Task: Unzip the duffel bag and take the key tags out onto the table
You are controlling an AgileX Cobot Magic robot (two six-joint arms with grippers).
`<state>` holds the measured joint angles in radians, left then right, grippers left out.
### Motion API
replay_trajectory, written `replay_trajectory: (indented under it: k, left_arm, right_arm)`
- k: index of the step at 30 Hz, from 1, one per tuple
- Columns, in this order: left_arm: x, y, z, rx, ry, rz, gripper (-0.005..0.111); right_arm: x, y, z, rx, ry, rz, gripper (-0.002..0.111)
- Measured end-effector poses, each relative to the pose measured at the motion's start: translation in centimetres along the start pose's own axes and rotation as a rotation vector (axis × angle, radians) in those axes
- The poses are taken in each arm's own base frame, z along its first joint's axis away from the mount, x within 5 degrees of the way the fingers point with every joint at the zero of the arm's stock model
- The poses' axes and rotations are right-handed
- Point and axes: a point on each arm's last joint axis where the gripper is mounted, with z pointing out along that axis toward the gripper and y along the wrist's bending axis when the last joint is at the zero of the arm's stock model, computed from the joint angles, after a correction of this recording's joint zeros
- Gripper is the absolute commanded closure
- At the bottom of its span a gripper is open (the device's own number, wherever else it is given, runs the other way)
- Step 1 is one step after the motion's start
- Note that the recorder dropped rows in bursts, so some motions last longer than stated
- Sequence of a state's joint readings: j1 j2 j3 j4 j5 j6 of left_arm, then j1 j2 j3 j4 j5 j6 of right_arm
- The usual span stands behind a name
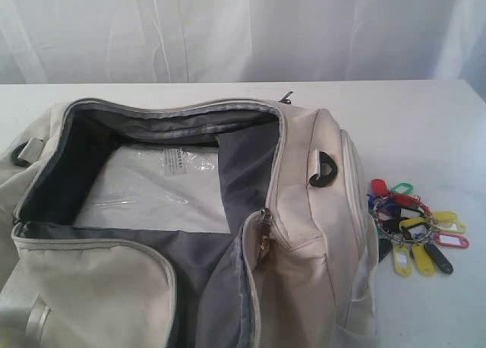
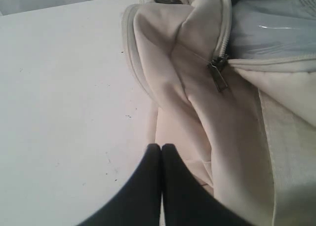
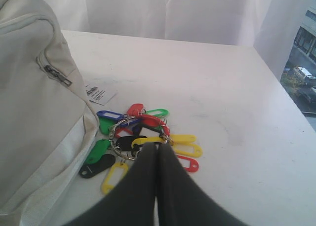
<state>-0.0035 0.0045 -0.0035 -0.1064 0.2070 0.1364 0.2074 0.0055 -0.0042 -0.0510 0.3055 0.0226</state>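
The large cream-beige fabric duffel bag [image 1: 304, 264] lies unzipped on the wide white tabletop [image 1: 425, 128], its grey lining showing. The bunch of coloured plastic key tags [image 1: 411, 225] rests on the tabletop just beside the bag's end. My left jaws are closed on the fabric of the bag. My right jaws are closed too, empty, over the tags.

We lose the duffel bag [image 1: 319, 234] at the exterior view's left and bottom edges and cannot read the hang tag [image 3: 100, 94].

Claw [image 3: 159, 146] closed, tips pressed together over key tags [image 3: 129, 142] lying on table [image 3: 237, 88] beside duffel bag [image 3: 34, 88].
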Motion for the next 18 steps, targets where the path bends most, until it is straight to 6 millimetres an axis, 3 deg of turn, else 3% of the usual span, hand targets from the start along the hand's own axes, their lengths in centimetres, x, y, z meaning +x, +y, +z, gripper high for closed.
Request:
replay_trajectory:
  k: [18]
  left_arm:
    - [-0.01, -0.12, -0.01, 0.021, -0.002, 0.007, 0.107]
  right_arm:
    - [0.0, 0.0, 0.0, 0.0, 0.0, 0.001, 0.108]
